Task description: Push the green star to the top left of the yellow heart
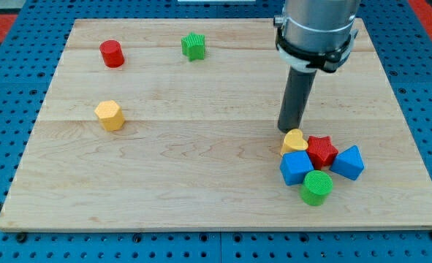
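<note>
The green star (pixel 194 46) sits near the view's top, left of centre, on the wooden board (pixel 201 146). The yellow heart (pixel 294 139) lies at the view's right, lower middle, touching a red star (pixel 321 150) and a blue cube (pixel 297 168). My tip (pixel 288 129) stands just above and left of the yellow heart, very close to it, far to the right of the green star.
A red cylinder (pixel 112 53) is at the top left. A yellow hexagonal block (pixel 110 115) is at the left. A blue block (pixel 348 162) and a green cylinder (pixel 317 187) sit in the cluster by the heart. Blue pegboard surrounds the board.
</note>
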`<move>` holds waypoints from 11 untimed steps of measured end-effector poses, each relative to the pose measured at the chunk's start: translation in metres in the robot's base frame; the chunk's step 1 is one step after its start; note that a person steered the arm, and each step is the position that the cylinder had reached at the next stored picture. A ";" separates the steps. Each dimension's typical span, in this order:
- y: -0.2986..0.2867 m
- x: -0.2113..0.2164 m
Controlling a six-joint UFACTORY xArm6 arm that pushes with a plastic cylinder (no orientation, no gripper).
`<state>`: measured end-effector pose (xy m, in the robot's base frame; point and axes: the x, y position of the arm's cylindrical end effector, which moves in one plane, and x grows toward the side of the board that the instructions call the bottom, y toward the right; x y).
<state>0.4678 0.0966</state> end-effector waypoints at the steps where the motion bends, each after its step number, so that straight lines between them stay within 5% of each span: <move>1: -0.014 -0.052; 2: 0.012 -0.164; 3: -0.037 -0.245; 4: -0.135 -0.225; 5: -0.163 -0.161; 6: -0.175 -0.114; 7: -0.194 -0.131; 9: -0.213 -0.005; 11: -0.171 0.011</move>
